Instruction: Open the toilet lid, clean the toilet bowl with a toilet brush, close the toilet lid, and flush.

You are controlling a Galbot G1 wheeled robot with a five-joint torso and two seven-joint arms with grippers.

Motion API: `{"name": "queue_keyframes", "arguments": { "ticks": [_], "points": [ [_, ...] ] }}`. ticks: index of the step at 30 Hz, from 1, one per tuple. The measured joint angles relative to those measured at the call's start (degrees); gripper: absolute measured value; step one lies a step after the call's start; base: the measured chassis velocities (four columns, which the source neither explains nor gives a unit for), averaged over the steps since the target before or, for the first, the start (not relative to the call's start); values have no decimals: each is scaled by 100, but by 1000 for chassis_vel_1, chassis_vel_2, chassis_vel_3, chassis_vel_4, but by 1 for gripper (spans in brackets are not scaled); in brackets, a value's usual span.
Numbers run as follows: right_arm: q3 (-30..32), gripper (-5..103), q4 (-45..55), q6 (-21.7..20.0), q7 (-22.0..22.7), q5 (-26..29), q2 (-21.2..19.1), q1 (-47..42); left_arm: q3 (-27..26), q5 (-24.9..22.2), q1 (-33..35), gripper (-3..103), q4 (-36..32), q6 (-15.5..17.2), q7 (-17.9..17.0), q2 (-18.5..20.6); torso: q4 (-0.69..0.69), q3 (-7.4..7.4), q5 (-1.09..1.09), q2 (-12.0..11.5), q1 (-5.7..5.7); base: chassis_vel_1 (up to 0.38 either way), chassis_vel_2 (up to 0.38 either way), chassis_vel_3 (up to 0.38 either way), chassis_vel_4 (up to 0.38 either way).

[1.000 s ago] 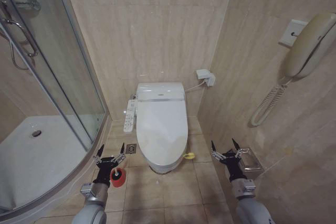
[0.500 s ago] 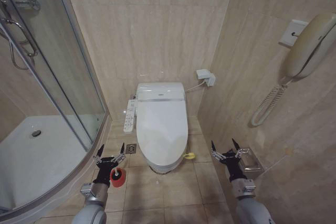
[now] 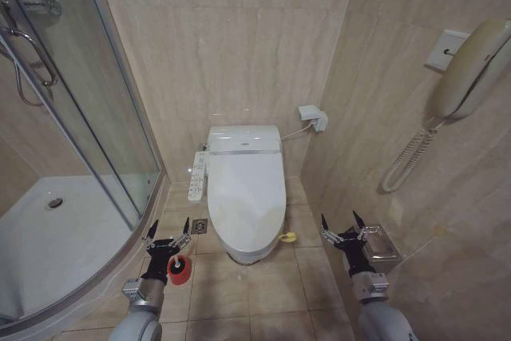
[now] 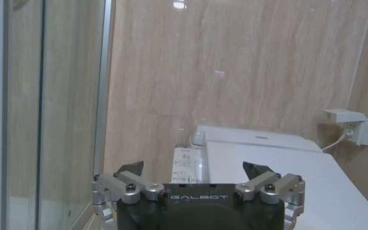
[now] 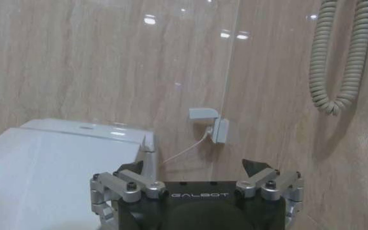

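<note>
The toilet lid [image 3: 246,197] lies shut between the left gripper [image 3: 167,239] and right gripper [image 3: 344,231], both with open jaws; it looks smooth, slippery and light, best lifted at its front edge.

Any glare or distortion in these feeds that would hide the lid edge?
Head view: wide-angle bend at the walls, soft sheen on the closed lid, edge readable. Left wrist view: ceiling-light glints on the wall tile, lid evenly lit. Right wrist view: bright reflections on the tile and lid, its side edge still readable.
</note>
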Motion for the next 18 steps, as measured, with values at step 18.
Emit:
{"name": "queue_keyframes", "arguments": {
  "ticks": [18],
  "points": [
    [0, 100, 0, 0, 0, 0, 0, -1, 0, 0, 1, 100, 0, 0, 0, 0, 0, -1, 0, 1, -3, -6, 14, 7, -16]
  ]
}}
